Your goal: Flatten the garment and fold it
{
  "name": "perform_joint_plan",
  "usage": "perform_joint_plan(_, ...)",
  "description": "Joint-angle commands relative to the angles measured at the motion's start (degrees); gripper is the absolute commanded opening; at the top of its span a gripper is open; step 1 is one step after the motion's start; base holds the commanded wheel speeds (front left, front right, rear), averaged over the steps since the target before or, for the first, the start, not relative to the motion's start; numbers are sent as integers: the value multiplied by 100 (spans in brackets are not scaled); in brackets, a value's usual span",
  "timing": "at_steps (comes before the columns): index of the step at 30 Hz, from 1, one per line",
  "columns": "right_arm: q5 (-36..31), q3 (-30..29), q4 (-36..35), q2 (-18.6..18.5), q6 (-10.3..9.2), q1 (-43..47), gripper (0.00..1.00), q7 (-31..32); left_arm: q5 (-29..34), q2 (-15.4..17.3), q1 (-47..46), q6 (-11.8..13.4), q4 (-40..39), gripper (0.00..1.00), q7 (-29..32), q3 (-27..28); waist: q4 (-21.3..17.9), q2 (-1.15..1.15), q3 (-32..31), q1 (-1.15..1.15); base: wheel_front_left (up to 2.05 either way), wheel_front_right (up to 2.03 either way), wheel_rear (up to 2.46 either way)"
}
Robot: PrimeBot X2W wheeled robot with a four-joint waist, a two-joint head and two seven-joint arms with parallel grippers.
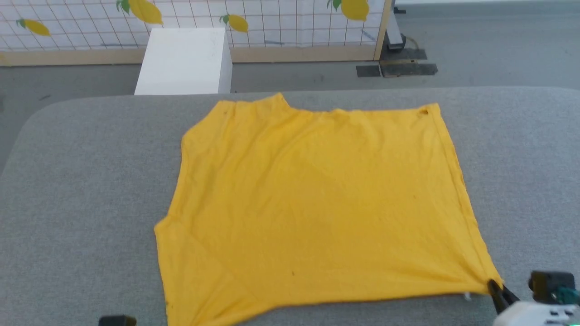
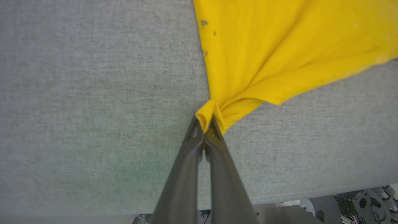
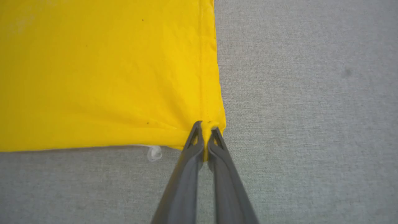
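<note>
The garment [image 1: 312,203], a plain yellow T-shirt side up, lies spread on the grey table [image 1: 81,190]. Its sleeves lie spread out at the left end. My right gripper [image 1: 494,286] is shut on the near right corner of the garment [image 3: 124,77], at the hem seam, as the right wrist view shows with the gripper [image 3: 205,127] pinching the cloth. In the left wrist view my left gripper [image 2: 205,123] is shut on a bunched near left corner of the garment [image 2: 279,46], with folds fanning out from the pinch.
A white box [image 1: 186,61] stands on the floor behind the table, before a tiled wall panel with lemon prints [image 1: 235,18]. A dark floor plate [image 1: 398,68] lies at the back right. A small white tag [image 3: 154,153] peeks from under the hem.
</note>
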Motion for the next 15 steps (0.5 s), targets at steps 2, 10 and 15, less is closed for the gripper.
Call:
perform_joint_plan(2, -90, -169, -202, 90, -11, 230, 0, -107, 178, -26, 250, 92, -80, 0, -151, -63, -1, 0, -84, 1, 0, 0, 0)
perform_joint_plan(10, -95, -16, -151, 244, -11, 272, 0, -1375, 1169, -301, -281, 86, 52, 0, -2022, -200, -2, 0, -105, 1, 0, 0, 0)
perform_joint_plan(15, -146, 195, 133, 261, -11, 22, 0, -1906, 1560, -532, -889, 37, 492, 0, -3040, -268, -14, 0, -80, 1, 0, 0, 0)
